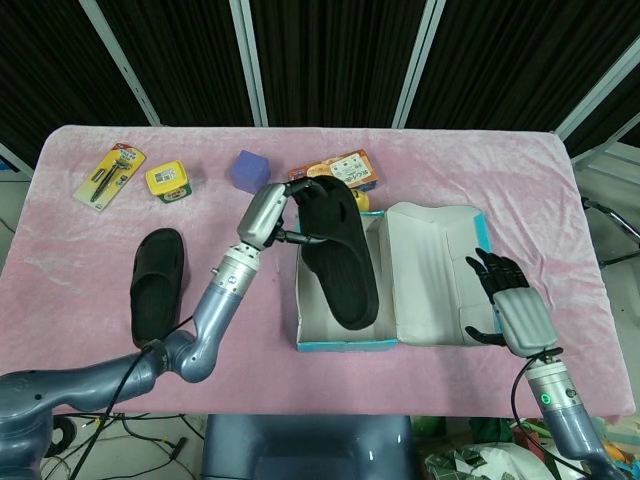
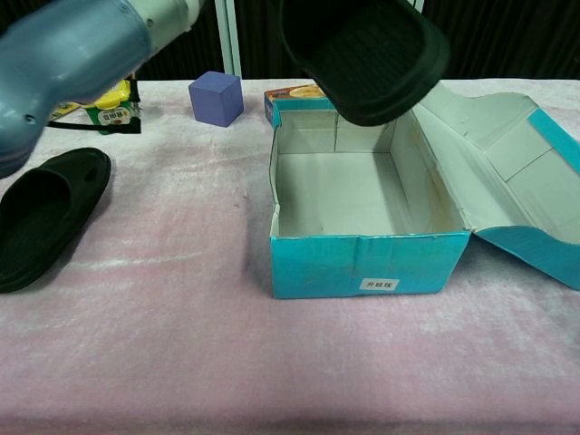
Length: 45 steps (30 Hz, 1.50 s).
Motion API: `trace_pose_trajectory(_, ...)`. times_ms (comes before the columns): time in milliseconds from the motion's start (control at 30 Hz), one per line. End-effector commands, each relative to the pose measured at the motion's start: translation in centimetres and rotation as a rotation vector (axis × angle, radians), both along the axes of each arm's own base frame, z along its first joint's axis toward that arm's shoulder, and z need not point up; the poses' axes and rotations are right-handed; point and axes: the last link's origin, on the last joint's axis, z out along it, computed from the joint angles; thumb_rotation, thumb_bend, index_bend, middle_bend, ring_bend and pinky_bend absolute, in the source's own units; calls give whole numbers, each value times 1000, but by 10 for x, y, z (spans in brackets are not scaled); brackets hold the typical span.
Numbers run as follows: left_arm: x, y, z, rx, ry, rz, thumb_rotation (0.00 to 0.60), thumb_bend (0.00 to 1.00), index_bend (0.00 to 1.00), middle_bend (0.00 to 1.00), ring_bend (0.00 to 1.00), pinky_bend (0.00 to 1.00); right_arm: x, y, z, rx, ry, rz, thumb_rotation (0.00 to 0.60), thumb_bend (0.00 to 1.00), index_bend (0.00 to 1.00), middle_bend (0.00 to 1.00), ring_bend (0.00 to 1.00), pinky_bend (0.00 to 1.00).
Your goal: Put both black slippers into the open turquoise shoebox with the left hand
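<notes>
First slipper (image 1: 338, 255) hangs over the open shoebox (image 1: 333, 343), gripped by the left hand (image 1: 268, 214). Next: lower and release, then fetch the second slipper (image 1: 156, 283) at nine o'clock.

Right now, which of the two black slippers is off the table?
The slipper that the left hand holds above the open turquoise shoebox. The other slipper lies flat on the pink cloth, left of the box.
</notes>
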Motion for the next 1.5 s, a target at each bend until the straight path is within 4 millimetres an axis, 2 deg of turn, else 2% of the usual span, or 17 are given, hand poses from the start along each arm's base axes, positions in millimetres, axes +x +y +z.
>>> trace_pose_trajectory(33,21,1,-28,-40,-4,-10,518,0,453,503,473,493,2,0,2,-1,1,5,600,31,0,0,0,68)
trace_pose_trajectory(200,34,5,-55,-44,47,-11,518,0,454,506,473,491,4,1,5,-1,-1,8,600,30,0,0,0,68)
trace_pose_trajectory(367,41,5,-73,-63,83,-11,517,0,455,507,473,492,3,1,7,4,-1,5,600,30,0,0,0,68)
trace_pose_trajectory(567,42,7,-80,34,213,-60,600,0,456,515,473,492,2,0,8,7,-6,2,600,31,0,0,0,68)
trace_pose_trajectory(767,42,3,-87,140,279,-123,600,0,460,517,473,492,2,0,8,14,-15,4,600,31,0,0,0,68)
trace_pose_trajectory(1167,41,-7,-109,123,282,-146,600,0,454,510,470,490,1,0,10,17,-23,0,600,30,0,0,0,68)
trace_pose_trajectory(1267,39,-7,-116,100,324,-155,600,0,412,460,416,462,1,0,10,19,-25,-3,600,30,0,0,0,68)
trace_pose_trajectory(1500,34,0,-128,66,508,-171,600,0,286,321,268,314,2,-1,8,28,-24,0,600,31,0,0,0,68)
